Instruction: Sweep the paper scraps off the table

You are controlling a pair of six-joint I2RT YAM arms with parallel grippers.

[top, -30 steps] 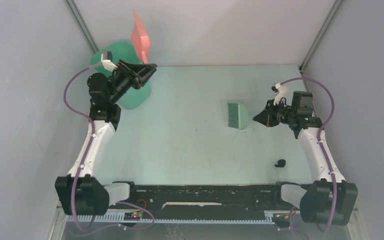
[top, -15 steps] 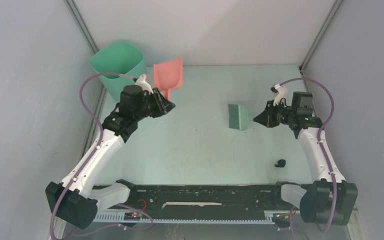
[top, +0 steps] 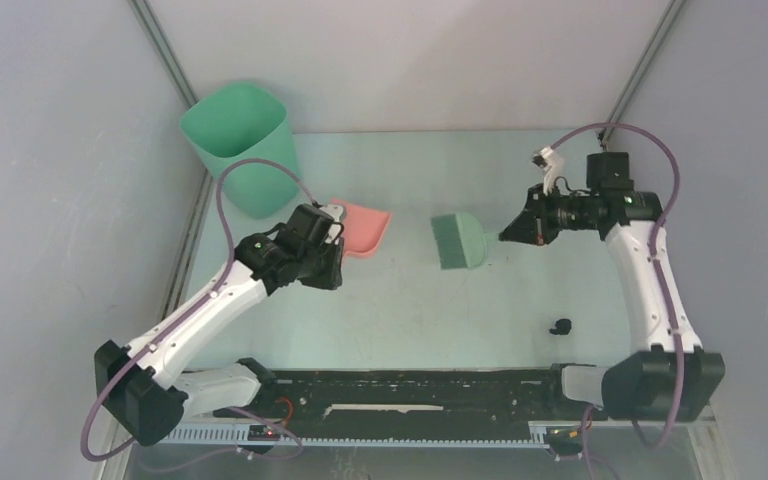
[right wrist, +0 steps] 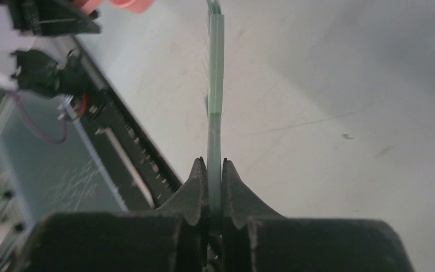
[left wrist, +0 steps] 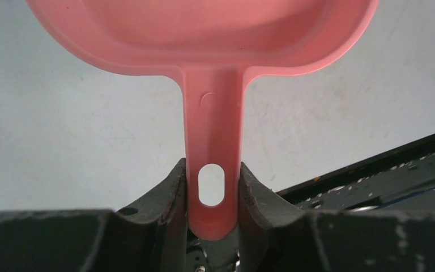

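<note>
left gripper (left wrist: pixel 211 187) clamps the pink dustpan (top: pixel 365 228) by its handle, a little left of the table's (top: pixel 410 300) centre. right gripper (right wrist: pixel 215 173) pinches the green brush (top: pixel 457 242). one black paper scrap (top: pixel 561 325) lies near the right edge. the contents of the green bin (top: pixel 240 135) at the far-left corner can't be seen.

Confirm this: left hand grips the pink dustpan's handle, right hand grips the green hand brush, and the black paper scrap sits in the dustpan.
No. The black paper scrap lies on the table by the right arm, far from the pink dustpan, as the top external view shows. The left hand does grip its handle, and the right hand the green hand brush.
</note>
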